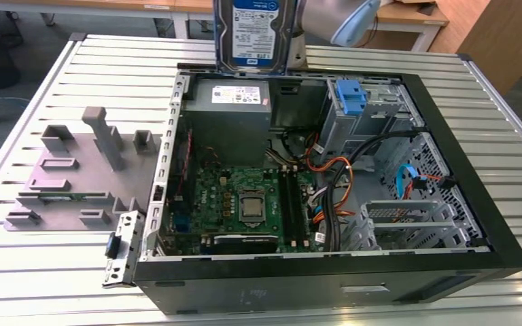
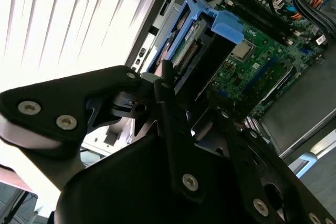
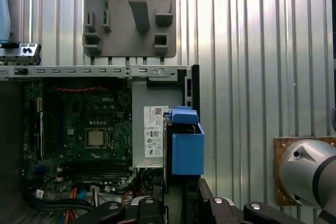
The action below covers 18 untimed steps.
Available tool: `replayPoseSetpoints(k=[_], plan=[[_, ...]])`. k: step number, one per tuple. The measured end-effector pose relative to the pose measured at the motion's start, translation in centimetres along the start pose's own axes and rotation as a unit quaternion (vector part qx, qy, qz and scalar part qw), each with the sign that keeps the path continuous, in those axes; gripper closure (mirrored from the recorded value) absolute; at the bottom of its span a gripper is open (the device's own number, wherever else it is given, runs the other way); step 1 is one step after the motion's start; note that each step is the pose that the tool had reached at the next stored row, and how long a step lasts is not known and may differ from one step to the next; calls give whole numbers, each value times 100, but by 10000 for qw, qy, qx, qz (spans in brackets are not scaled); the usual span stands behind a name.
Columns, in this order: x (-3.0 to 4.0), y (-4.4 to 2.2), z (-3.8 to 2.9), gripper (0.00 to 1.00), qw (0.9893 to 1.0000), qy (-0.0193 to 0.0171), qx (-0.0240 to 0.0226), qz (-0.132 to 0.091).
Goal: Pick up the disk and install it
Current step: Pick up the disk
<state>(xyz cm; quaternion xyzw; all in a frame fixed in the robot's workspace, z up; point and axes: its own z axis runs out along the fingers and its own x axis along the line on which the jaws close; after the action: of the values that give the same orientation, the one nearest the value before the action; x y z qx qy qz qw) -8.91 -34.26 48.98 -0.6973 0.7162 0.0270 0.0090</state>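
Slatted metal table [image 1: 43,75] spreads under my pincer [image 3: 180,190], glaring bright on one side, wooden desks [image 1: 415,17] on white legs, grey floor [image 1: 62,20] and wooden cabinet [image 1: 501,34] beyond it.

Robotics lab or test cell with an office feel, not a home or shop. Evidence in the exterior view: a ribbed aluminium-profile worktop [image 1: 43,272] runs across most of the frame. An open PC case [image 1: 288,288] lies on it centre-right with the motherboard [image 1: 242,204] exposed. A grey slotted parts fixture [image 1: 66,180] sits centre-left. A robot arm [image 1: 347,20] at top centre carries the disk [image 1: 253,34] above the case. Along the top edge are wooden desks [image 1: 415,17] and grey floor [image 1: 62,24].
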Motion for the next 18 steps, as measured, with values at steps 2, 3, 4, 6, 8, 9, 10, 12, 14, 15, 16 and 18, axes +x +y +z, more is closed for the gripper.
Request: replayPoseSetpoints(k=[2, 3, 4, 6, 8, 9, 10, 12, 14, 15, 16, 18], plan=[[-1, -34, -1, 65, 10000, 0, 0, 0], [-1, -52, -2, 65, 10000, 0, 0, 0], [-2, -68, -2, 65, 10000, 0, 0, 0], [-3, -101, -3, 65, 10000, 0, 0, 0], [-4, -135, -3, 65, 10000, 0, 0, 0], [-4, -151, -4, 65, 10000, 0, 0, 0], [-5, -167, -4, 65, 10000, 0, 0, 0], [-5, -197, -5, 65, 10000, 0, 0, 0], [-6, -225, -6, 65, 10000, 0, 0, 0], [-7, -240, -6, 65, 10000, 0, 0, 0], [-7, -254, -6, 65, 10000, 0, 0, 0], [-7, -280, -7, 65, 10000, 0, 0, 0]])
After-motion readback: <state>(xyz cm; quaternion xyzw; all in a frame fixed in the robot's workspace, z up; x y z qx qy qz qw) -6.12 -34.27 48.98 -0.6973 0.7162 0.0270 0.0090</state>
